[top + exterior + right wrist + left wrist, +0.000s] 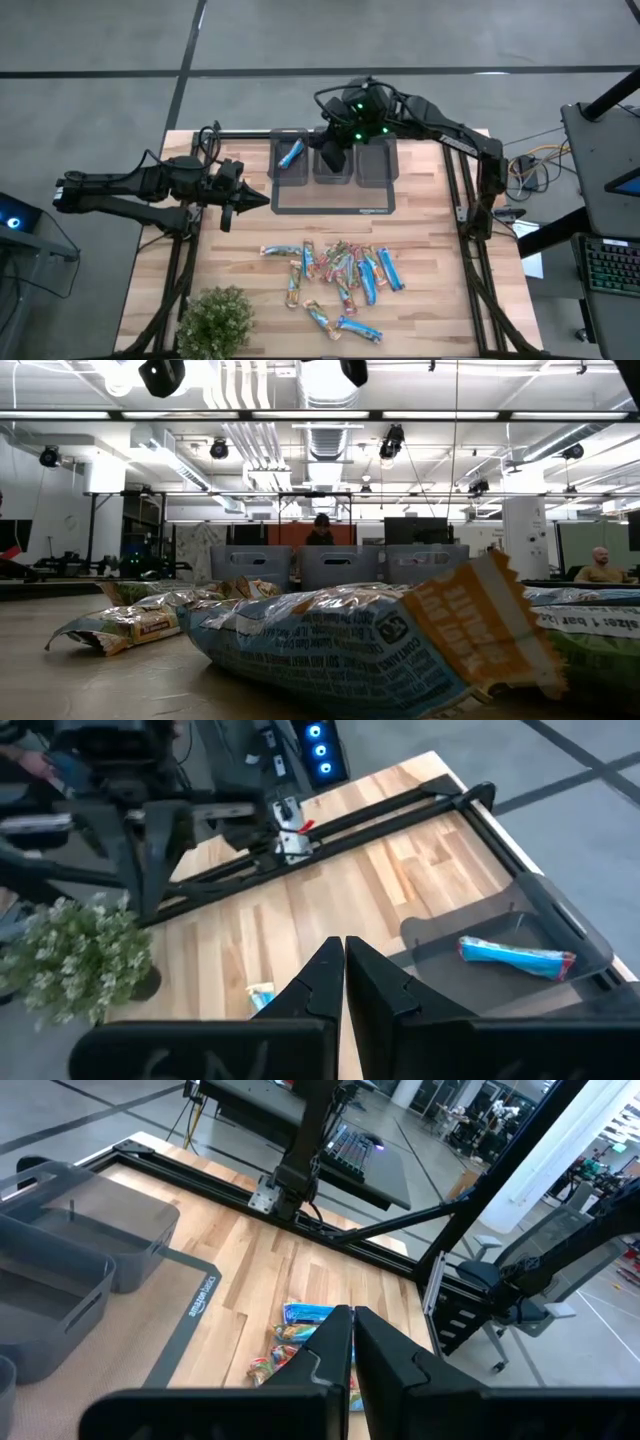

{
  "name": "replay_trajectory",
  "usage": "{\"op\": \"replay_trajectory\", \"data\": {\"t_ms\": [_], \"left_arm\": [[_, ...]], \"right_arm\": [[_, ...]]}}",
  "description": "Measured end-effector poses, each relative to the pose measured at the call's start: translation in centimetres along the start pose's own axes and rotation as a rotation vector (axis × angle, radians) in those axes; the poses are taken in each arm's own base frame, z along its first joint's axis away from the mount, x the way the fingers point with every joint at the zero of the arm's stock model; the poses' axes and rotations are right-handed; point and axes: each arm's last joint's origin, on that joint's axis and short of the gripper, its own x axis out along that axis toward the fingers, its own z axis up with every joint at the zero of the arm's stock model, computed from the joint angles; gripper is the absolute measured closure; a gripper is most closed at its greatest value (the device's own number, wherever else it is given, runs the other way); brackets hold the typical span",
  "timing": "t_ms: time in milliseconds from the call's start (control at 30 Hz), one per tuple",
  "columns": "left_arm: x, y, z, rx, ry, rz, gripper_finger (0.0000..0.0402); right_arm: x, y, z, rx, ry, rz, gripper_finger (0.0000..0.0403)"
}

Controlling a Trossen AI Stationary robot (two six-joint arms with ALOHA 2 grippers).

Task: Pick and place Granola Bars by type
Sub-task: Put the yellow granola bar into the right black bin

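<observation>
Several granola bars [340, 275] lie flat in a loose pile on the wooden table's near half, some blue, some multicoloured; they fill the foreground of the low view [330, 645]. One blue bar [291, 153] [516, 958] lies on the floor of the leftmost of three grey bins [332, 165]. My right gripper [330, 155] [343, 960] hangs shut and empty above the bins. My left gripper [250, 200] [353, 1330] waits shut and empty above the table's left side, pointing toward the pile.
The bins stand on a dark mat [335, 205] at the table's far middle. A leafy green plant [215, 320] stands at the near left corner. Black frame rails [465, 200] run along the table's edges. Bare wood lies between mat and pile.
</observation>
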Motion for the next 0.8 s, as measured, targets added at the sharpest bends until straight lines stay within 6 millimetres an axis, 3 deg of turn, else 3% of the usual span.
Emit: {"op": "replay_trajectory", "data": {"t_ms": [367,533,800], "left_arm": [[0.0,0.0,0.0,-0.01,0.0,0.0,0.0402],[0.0,0.0,0.0,-0.002,0.001,0.0,0.0402],[0.0,0.0,0.0,0.005,0.0,0.0,0.0402]], "right_arm": [[-2.0,3.0,-3.3,-0.05,-0.129,0.121,0.0394],[-3.5,3.5,-6.1,-0.051,-0.135,0.158,0.0394],[-7.5,4.1,-10.8,-0.066,-0.145,0.222,0.0394]]}}
